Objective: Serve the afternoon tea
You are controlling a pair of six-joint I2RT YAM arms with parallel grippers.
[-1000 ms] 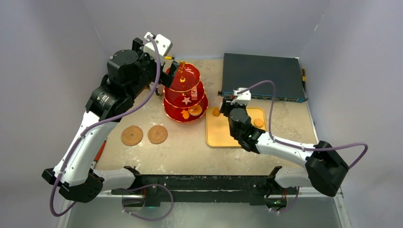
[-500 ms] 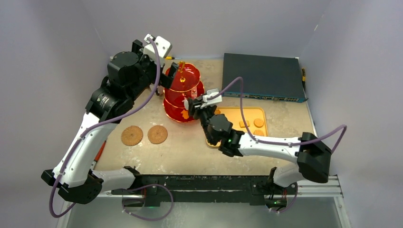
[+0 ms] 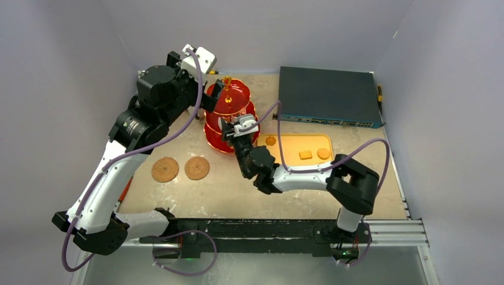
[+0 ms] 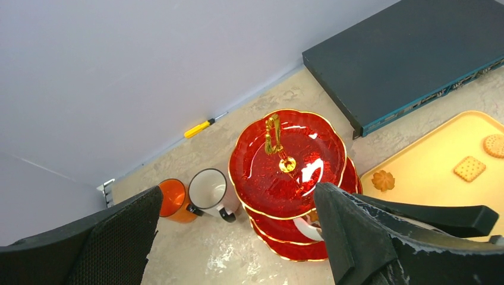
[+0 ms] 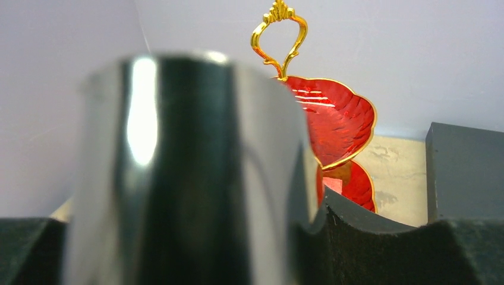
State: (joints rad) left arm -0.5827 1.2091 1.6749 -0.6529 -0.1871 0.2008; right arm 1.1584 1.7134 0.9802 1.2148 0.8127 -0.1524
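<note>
The red three-tier stand [image 3: 230, 101] with its gold handle [image 5: 279, 32] stands at the back centre-left. My left gripper [image 3: 211, 95] hovers open and empty above the stand [image 4: 288, 157], the orange mug [image 4: 172, 199] and the white mug [image 4: 211, 190]. My right gripper [image 3: 235, 127] is at the front of the stand's lower tiers. It is shut on a shiny, blurred metal object [image 5: 184, 178] that fills its view. A flower cookie [image 3: 270, 141], a square cookie [image 3: 305, 155] and a round cookie [image 3: 323, 153] lie on the yellow tray [image 3: 285, 169].
A dark flat box [image 3: 327, 95] sits at the back right. Two round woven coasters [image 3: 164, 170] [image 3: 197, 168] lie front left. A yellow screwdriver [image 4: 202, 126] lies by the back wall. A red-handled tool [image 3: 125, 189] lies at the table's left edge.
My right arm has swung left from the yellow tray to the front of the stand. The left arm has hardly moved. The cookies on the tray are now uncovered.
</note>
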